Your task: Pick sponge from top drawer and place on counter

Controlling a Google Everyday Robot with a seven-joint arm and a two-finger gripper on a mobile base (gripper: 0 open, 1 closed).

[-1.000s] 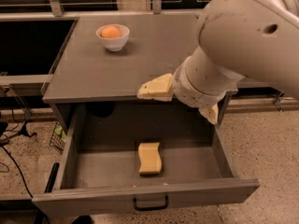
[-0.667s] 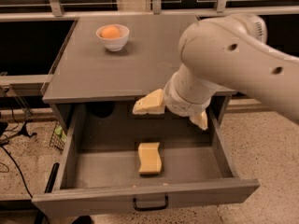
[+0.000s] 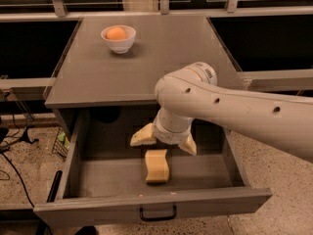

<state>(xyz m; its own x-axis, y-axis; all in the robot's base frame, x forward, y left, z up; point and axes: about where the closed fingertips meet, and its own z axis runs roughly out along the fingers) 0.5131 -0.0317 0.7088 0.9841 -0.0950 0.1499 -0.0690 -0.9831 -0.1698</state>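
Grey worktop [image 3: 166, 67] carries white bowl [image 3: 119, 42] with orange fruit [image 3: 116, 33] at 11 o'clock. The top drawer [image 3: 151, 203] stands open; tool [image 3: 165, 143], fingers [image 3: 143, 136] apart, hovers just above sponge [image 3: 157, 166] inside.

One view only. We look from high on the near side, tilted down across the open top drawer [image 3: 98, 212] to the counter [image 3: 161, 58] beyond, at close range. The gripper [image 3: 164, 146] hangs mid-frame in the drawer, fingers apart.

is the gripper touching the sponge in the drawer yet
Apart. The camera view shows the gripper hovering open above the sponge in the top drawer, with a dark strip of drawer floor visible between each fingertip and the sponge.
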